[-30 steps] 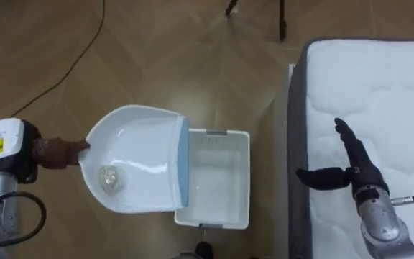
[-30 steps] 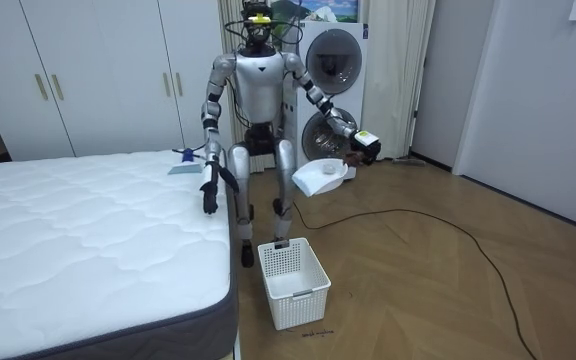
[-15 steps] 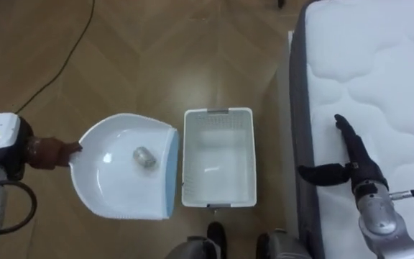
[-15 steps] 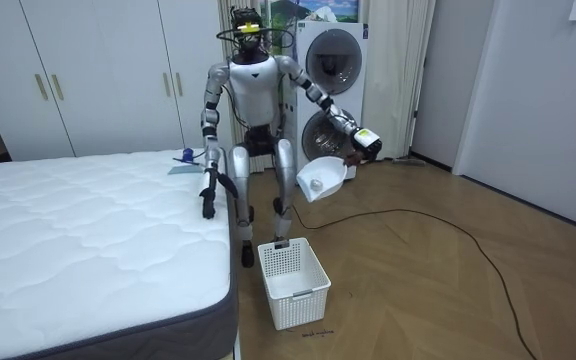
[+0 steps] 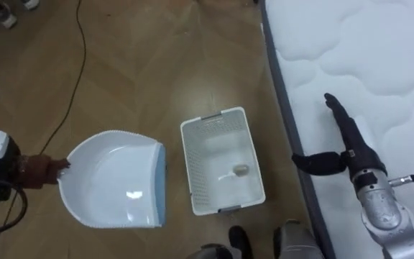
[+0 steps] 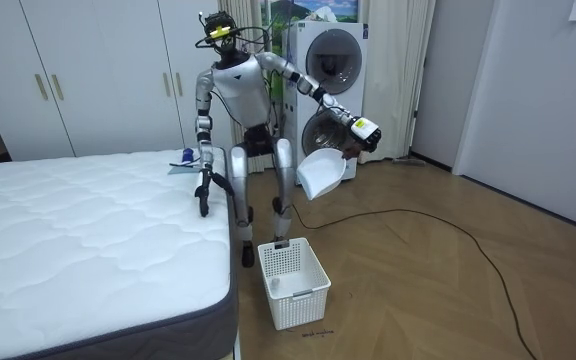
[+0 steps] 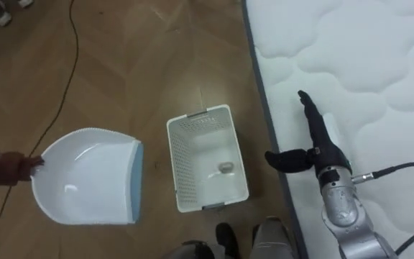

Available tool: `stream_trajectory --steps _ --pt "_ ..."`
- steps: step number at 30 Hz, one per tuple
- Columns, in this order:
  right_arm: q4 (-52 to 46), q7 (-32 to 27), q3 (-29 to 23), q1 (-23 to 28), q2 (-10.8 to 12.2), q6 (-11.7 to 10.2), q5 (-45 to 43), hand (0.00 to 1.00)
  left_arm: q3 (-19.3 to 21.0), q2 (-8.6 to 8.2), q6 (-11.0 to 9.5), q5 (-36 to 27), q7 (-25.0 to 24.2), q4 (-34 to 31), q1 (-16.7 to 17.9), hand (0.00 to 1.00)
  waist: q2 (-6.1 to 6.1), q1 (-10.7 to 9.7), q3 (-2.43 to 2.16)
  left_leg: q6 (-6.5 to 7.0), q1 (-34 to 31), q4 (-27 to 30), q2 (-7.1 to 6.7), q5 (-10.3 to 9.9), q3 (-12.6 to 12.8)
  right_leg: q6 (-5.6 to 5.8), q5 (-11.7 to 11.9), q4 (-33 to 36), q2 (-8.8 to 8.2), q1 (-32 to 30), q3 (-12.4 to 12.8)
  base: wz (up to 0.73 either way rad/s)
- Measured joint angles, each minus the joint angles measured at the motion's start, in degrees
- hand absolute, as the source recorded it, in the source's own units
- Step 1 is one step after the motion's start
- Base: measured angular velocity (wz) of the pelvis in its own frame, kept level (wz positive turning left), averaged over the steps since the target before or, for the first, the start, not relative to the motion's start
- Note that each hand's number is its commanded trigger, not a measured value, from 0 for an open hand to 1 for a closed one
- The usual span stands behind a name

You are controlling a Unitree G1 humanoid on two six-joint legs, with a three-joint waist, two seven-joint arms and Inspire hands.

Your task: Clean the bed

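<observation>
White quilted bed at 3 o'clock looked clear: its small grey wad had dropped from our white plastic dustpan into the white mesh basket. Left hand clenched the pan's handle; right hand lay spread on the bed's edge.

dustpan: white, blue lip, empty, up off the floor, left of basket
basket: white, slatted, on floor beside bed
scrap: small, crumpled, inside basket
bed: white quilted mattress

Dustpan left of basket, small lump, perhaps paper, inside it, bed at right.
</observation>
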Motion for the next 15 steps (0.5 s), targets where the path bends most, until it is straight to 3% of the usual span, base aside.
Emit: stream_trajectory --steps 3,9,15 --pt "-0.6 0.0 0.0 0.6 -0.1 -0.1 -1.6 0.00 0.0 0.00 0.1 0.0 0.0 0.0 -0.1 1.00 0.31 -0.1 -0.20 -0.13 0.2 -0.4 -0.04 0.1 0.1 -0.22 -0.3 0.0 -0.09 0.0 0.0 0.00" --pt "-1.2 0.0 0.1 0.9 -0.1 -0.9 -1.9 0.00 -0.1 -0.01 -0.1 -1.1 0.8 -0.5 -0.7 1.00 0.31 -1.4 -0.14 -0.23 0.3 -0.7 0.40 0.1 1.1 -0.45 -0.7 -0.2 -0.45 0.1 -0.6 0.05" --pt "-1.6 0.0 0.5 1.0 -0.1 -1.7 -1.2 0.00 0.0 -0.05 -2.0 -6.3 5.5 -0.7 -0.8 1.00 -0.64 -1.1 0.58 -0.39 0.6 -0.3 1.09 -0.5 2.2 -0.59 -0.7 -0.4 -0.12 0.1 -0.1 -0.07"
